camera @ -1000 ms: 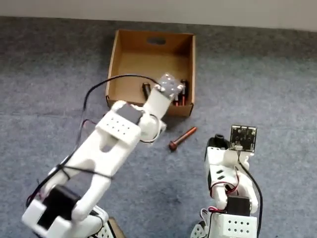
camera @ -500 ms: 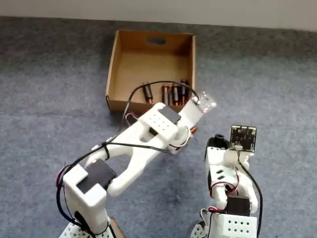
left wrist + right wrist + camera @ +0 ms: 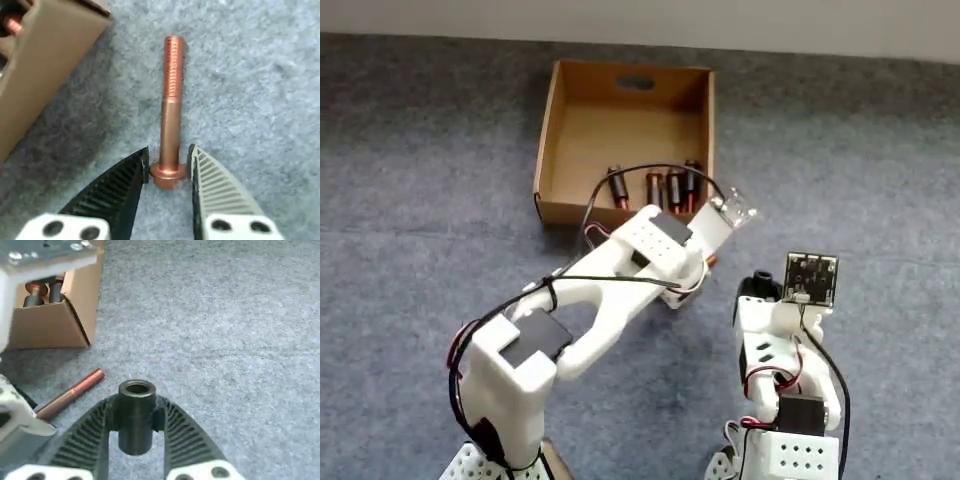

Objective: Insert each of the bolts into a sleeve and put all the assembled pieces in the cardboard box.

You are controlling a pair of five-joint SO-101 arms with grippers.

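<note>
The left arm (image 3: 610, 290) rose from 7 o'clock and stretched across the grey surface (image 3: 430, 200) toward 1 o'clock, a black cable looped over its white links. Its wrist hung just off the near right corner of the cardboard box (image 3: 625, 120). The box sat open at 12 o'clock, and a row of assembled pieces (image 3: 660, 188) lay side by side against its 6 o'clock wall, toward the right corner.

Seen from the left wrist, the left pincer (image 3: 169, 160) stood apart over the copper bolt (image 3: 170, 115). One ribbed tip sat on each side of the bolt's flanged head, just beside it; whether they touched it could not be told. The bolt lay flat on the surface outside the box, close to its near wall, with its threaded end pointing away from the pincer. From overhead, the arm covered most of the bolt.

At 5 o'clock stood the right arm (image 3: 780, 340), folded back near its base, with a small circuit board on its wrist. The right pincer (image 3: 135, 407) was clamped on a dark sleeve (image 3: 135, 432), holding it upright above the surface with the open bore facing up. The sleeve was well apart from the bolt and from the box corner beyond it.
</note>
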